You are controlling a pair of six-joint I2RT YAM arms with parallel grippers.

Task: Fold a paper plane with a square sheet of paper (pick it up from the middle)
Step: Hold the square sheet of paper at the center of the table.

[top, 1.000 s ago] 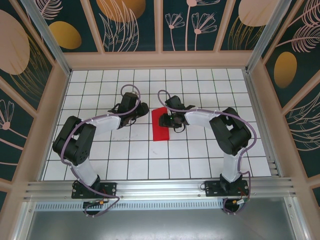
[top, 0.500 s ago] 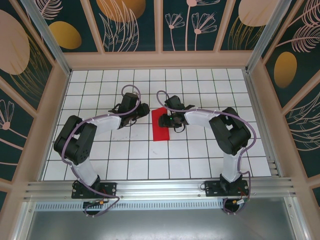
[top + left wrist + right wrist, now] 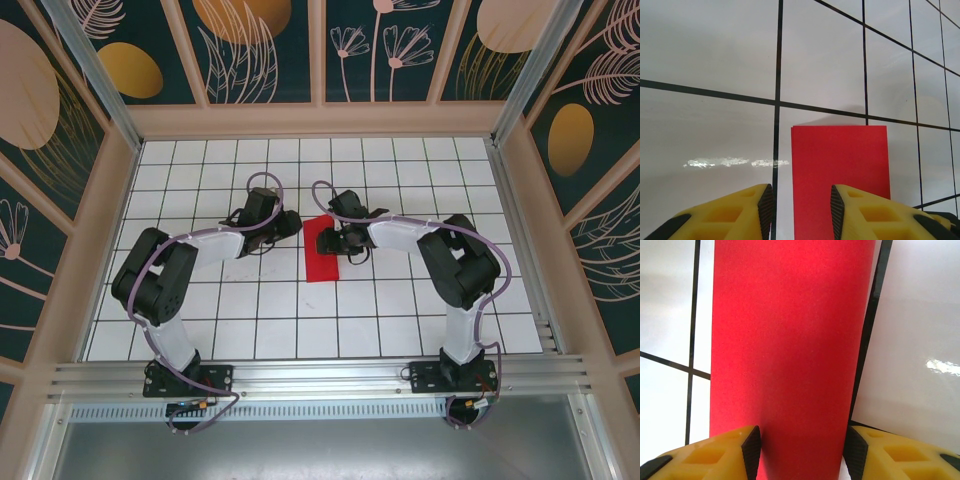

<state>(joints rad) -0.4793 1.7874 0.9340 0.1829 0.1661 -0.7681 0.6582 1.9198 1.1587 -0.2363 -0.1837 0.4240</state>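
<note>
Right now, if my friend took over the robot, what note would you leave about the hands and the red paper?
The left gripper is open and empty, close to the sheet of paper.
The right gripper is open over the sheet, not pinching it.
The sheet lies flat on the table, a narrow rectangle, seemingly folded in half.
Left to do: the pointed folds; no plane yet.

White gridded table (image 3: 400, 300); floral walls (image 3: 260, 50)

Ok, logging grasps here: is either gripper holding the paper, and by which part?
Neither. The red paper lies flat on the table; the left gripper and right gripper both stand open, clamping nothing.
</note>
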